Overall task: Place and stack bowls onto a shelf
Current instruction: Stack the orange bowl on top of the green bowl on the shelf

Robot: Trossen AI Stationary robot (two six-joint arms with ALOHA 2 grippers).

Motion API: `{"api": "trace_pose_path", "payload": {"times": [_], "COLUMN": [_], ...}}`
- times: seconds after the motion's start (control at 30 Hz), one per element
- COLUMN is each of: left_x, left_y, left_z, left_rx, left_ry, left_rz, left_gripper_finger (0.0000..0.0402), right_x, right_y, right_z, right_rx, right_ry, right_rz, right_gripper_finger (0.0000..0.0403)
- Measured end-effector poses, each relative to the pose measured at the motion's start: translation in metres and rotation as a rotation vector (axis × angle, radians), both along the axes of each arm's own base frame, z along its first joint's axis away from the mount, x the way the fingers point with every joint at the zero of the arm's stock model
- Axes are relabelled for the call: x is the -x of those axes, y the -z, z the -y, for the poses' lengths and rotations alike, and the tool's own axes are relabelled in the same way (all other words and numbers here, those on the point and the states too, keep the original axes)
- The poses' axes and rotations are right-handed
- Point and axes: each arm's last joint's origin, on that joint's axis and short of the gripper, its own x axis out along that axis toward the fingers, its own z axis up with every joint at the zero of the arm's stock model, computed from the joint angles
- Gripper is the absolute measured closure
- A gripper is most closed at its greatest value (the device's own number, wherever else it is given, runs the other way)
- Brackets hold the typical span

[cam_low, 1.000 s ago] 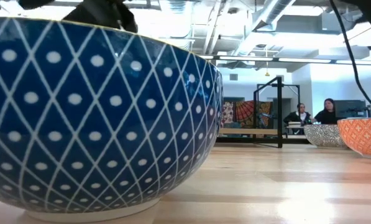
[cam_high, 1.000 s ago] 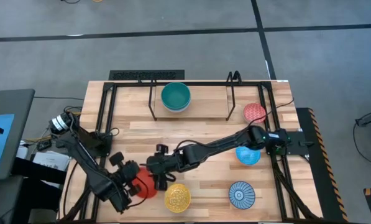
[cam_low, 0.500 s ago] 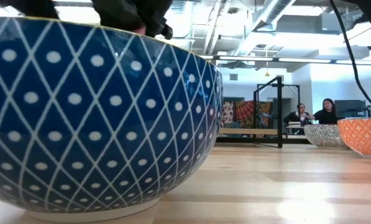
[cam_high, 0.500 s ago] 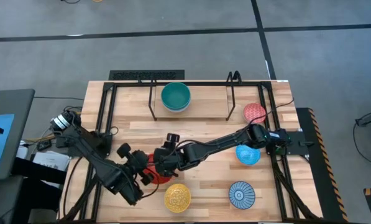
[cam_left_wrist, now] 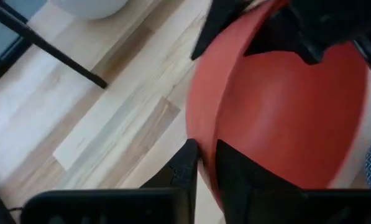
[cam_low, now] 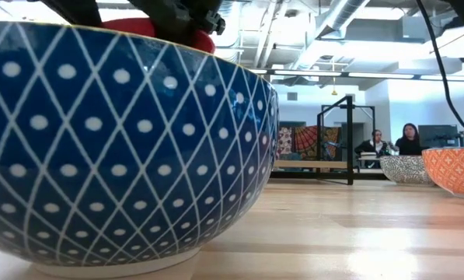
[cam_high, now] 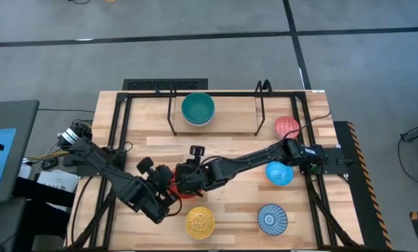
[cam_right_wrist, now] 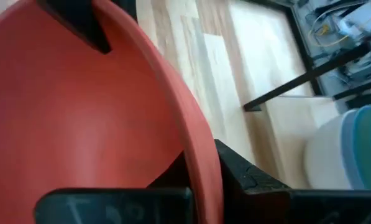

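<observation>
The red bowl (cam_high: 180, 194) hangs above the table's near middle, held between both grippers. My left gripper (cam_high: 165, 198) is shut on its left side and my right gripper (cam_high: 187, 183) on its right side. In the low view the red bowl (cam_low: 150, 28) shows above the big blue-white patterned bowl (cam_low: 123, 148). On the shelf (cam_high: 230, 117) at the table's far side stands a stack of bowls with a green bowl (cam_high: 197, 109) on top. My left gripper pinches the red bowl's rim (cam_left_wrist: 205, 134), one finger (cam_left_wrist: 238, 177) inside the bowl and one (cam_left_wrist: 186, 163) outside. The bowl is lifted clear of the table and tilted. My right gripper pinches the rim (cam_right_wrist: 204, 158) farther along, one finger (cam_right_wrist: 166, 177) inside the bowl and one (cam_right_wrist: 244, 174) outside. It comes slanting down from the table's right.
On the tabletop stand a yellow patterned bowl (cam_high: 200, 222), a blue-white patterned bowl (cam_high: 272, 218), a plain blue bowl (cam_high: 279, 173) and a red-pink patterned bowl (cam_high: 286, 127). The shelf's black wire uprights (cam_high: 260, 112) flank the stack. People sit in the room beyond.
My left gripper has carried the red bowl up and toward the table's right; in the low view the bowl now shows above the blue patterned bowl's rim. My right gripper has tipped and shut on the bowl's rim.
</observation>
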Motion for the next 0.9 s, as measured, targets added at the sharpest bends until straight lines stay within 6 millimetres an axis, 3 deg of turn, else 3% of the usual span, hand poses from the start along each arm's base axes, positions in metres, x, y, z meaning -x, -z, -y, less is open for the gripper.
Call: {"api": "trace_pose_path", "payload": {"times": [0.23, 0.47, 0.6, 0.73, 0.9], "left_x": [0.001, 0.014, 0.027, 0.040, 0.042], "left_y": [-0.006, -0.022, -0.029, -0.031, -0.026], "left_z": [-0.008, -0.011, -0.005, 0.002, 0.005], "left_rx": [-0.068, -0.120, -0.228, -0.315, -0.329], "left_ry": [0.021, 0.025, 0.038, 0.071, 0.089], "left_rz": [0.001, 0.097, 0.199, 0.251, 0.244], "left_gripper_finger": [0.0308, 0.0272, 0.0269, 0.0268, 0.0268], "right_x": [0.012, 0.020, 0.026, 0.038, 0.057], "right_y": [-0.025, -0.052, -0.074, -0.101, -0.116], "right_z": [0.019, 0.059, 0.106, 0.168, 0.251], "right_rx": [0.005, 0.004, -0.053, -0.166, -0.335], "right_ry": [0.022, 0.079, 0.114, 0.163, 0.245], "right_rz": [-0.017, -0.009, 0.016, 0.108, 0.245], "right_gripper_finger": [0.0357, 0.0356, 0.0355, 0.0354, 0.0354]}}
